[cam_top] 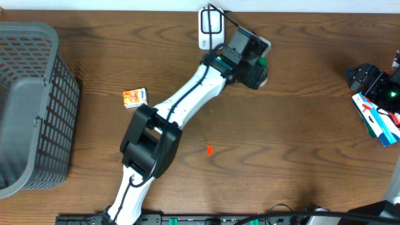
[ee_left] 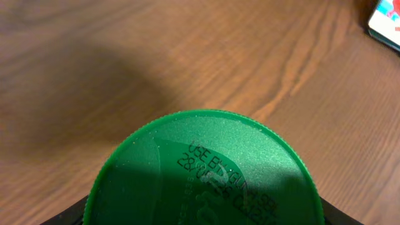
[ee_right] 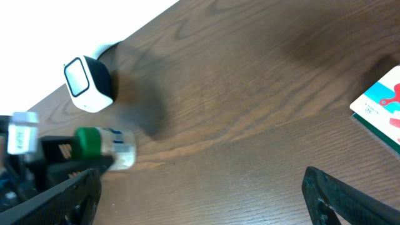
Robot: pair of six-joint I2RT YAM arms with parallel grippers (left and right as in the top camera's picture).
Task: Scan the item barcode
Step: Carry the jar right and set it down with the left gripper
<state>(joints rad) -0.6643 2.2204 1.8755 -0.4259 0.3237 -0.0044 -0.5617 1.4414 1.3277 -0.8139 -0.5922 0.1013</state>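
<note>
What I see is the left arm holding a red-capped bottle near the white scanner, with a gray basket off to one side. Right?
Not quite: the cap is green, not red; the left wrist view shows it close up. The rest holds: the left gripper holds the bottle near the white scanner, and the gray basket stands off to one side.

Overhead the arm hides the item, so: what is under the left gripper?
A bottle with a green cap, held sideways in the left gripper. Use-by print shows on the cap; overhead the gripper covers most of the body, and no barcode is visible.
</note>
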